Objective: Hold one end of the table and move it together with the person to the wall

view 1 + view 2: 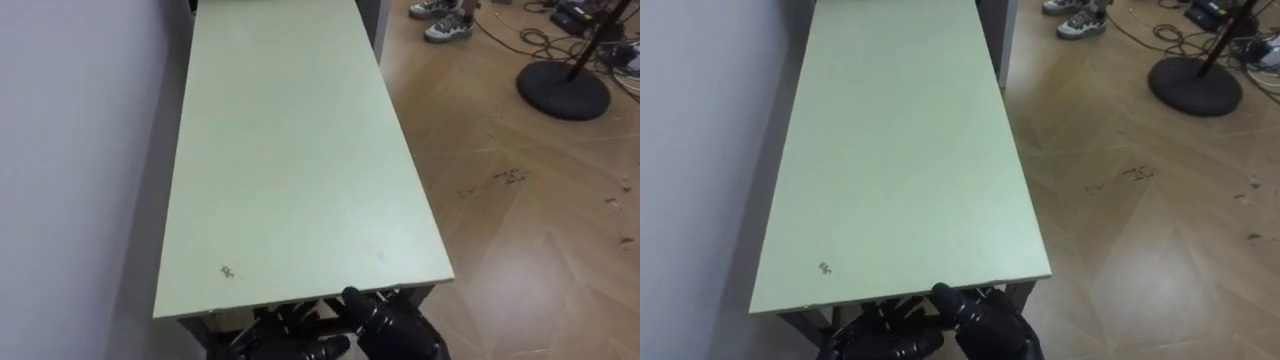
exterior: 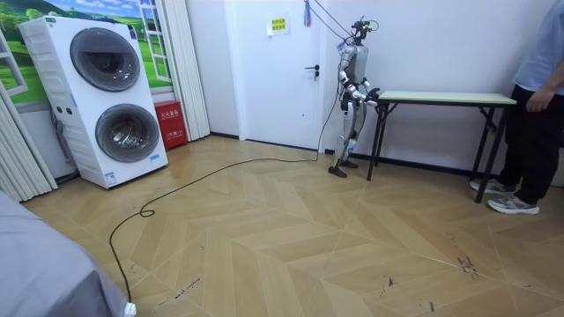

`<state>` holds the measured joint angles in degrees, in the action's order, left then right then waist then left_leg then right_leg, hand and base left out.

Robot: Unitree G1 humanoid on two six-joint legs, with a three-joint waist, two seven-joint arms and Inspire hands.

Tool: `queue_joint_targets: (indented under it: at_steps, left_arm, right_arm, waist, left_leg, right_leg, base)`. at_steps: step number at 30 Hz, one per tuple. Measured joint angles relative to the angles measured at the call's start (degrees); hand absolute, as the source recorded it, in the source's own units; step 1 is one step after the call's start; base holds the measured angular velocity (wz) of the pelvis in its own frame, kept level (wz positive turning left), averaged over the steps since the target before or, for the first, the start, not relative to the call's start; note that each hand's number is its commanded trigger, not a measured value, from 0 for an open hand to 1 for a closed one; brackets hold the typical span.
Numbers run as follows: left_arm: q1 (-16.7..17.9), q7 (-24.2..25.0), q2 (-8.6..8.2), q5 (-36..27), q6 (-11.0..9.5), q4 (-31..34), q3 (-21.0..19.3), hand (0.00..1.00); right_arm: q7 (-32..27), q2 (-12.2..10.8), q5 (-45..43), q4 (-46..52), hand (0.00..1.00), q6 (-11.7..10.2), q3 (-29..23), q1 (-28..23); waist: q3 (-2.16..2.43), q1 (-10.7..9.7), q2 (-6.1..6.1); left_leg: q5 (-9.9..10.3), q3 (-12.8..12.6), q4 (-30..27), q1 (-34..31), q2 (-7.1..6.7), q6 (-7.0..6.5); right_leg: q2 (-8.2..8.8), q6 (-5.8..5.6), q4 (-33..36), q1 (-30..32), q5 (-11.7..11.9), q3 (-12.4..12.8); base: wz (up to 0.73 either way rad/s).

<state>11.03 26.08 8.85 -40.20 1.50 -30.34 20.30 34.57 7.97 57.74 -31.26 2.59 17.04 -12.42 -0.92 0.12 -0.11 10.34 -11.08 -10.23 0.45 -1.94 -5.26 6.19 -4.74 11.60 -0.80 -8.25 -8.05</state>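
Left eye view: left hand (image 1: 290, 342) and right hand (image 1: 398, 325) lie just under the near edge of the worktop (image 1: 290, 150), which runs away from them beside a wall (image 1: 70, 150). Their hold cannot be told. Room view: a person (image 2: 536, 106) stands at its far end.

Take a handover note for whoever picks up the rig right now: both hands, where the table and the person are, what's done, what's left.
Left hand: tucked under the near short edge of the table; its hold cannot be told.
Right hand: beside it under the same edge; its hold cannot be told either.
Table: runs along the wall; in the room view its legs look to be on the floor.
Person: stands at the far end; any hold on the table is unclear.
Done: robot is in place at its end.
Left: lift together and carry the table.
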Motion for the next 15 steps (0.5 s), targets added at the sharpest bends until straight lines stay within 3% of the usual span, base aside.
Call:
queue_joint_targets:
  at_steps: [4, 7, 10, 15]
  left_arm:
    - [-0.3, 0.5, 1.19, 0.7, 0.0, -0.8, 0.1, 0.00]
    - [-0.3, 0.5, 1.81, 5.4, 0.0, -1.6, -0.1, 0.00]
    - [-0.3, 0.5, 2.25, 11.0, 0.2, -2.7, -0.9, 0.00]
    - [-0.5, -2.3, 2.80, 13.0, 0.6, -6.0, -1.2, 0.00]
  right_arm:
    - [0.0, 1.8, -2.1, -0.1, 0.00, 0.0, 0.6, 0.0]
    - [-0.1, 3.4, -5.1, -0.1, 0.00, 0.0, 0.8, -0.1]
    - [-0.1, 3.7, -10.4, -0.5, 0.00, 0.0, 0.7, 0.1]
    - [-2.9, 3.5, -18.5, -6.9, 0.00, 0.0, -0.5, 1.2]
  waist:
    - [0.06, 0.1, 0.15]
    - [0.18, 0.1, 0.37]
    - [0.22, 0.1, 0.20]
    - [0.37, -0.1, -0.31]
  left_leg:
    - [0.2, 0.0, -0.2, 0.0, 0.50, 0.41]
    - [0.4, -0.1, -0.2, -0.1, 0.78, 0.65]
    - [0.5, -0.5, -0.2, -0.2, 1.11, 0.84]
    - [0.5, -0.5, -0.2, -0.1, 1.22, 0.93]
  right_leg:
    - [-0.44, 0.02, 0.0, 0.0, 0.0, 0.0]
    - [-0.71, 0.02, 0.0, 0.7, 0.0, -0.1]
    - [-1.00, 0.21, 0.0, 0.6, 0.1, -0.2]
    - [-1.15, 0.23, -0.1, 0.4, 0.1, 0.0]
  base:
    - [-0.05]
    - [-0.03]
    - [-0.07]
    - [-0.01]
